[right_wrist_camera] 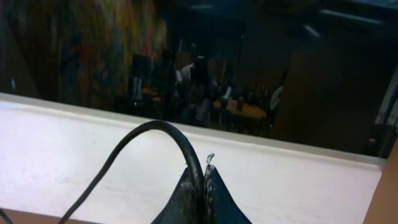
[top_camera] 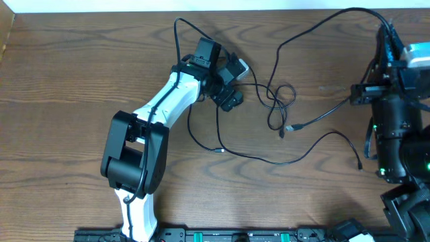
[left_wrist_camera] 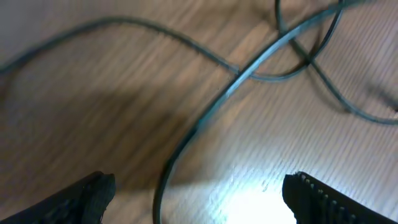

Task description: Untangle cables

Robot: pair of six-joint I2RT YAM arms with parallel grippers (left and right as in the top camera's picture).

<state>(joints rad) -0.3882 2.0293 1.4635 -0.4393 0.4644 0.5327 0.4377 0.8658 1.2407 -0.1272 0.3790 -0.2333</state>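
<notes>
L jaws: released, spread wide, low over the counter [left_wrist_camera: 87, 99]. Nothing gripped. One black cable [left_wrist_camera: 205, 118] lies on the wood in the gap btw my fingertips [left_wrist_camera: 93, 193] and runs off ahead to the right; I can't see it touching either tip. A 2nd strand [left_wrist_camera: 143, 28] crosses farther ahead. Ahead-right of these jaws several strands overlap in a crossing [left_wrist_camera: 305, 56]. View is blurred, no plug ends seen here.

R jaws: clenched on a held cable [right_wrist_camera: 155, 127]. It arches up out of the tips and drops away to the left. These jaws are raised, facing a white ledge [right_wrist_camera: 62, 143] with a dark background past it.

Overhead: the held cable [top_camera: 316, 23] swings from my R jaws at the far edge across to a knot of loops [top_camera: 282, 101], btw my two jaws, nearer the L. A small plug end [top_camera: 287, 128] sits just beside the loops. A long strand [top_camera: 269, 160] trails over the counter on the near side of them.
</notes>
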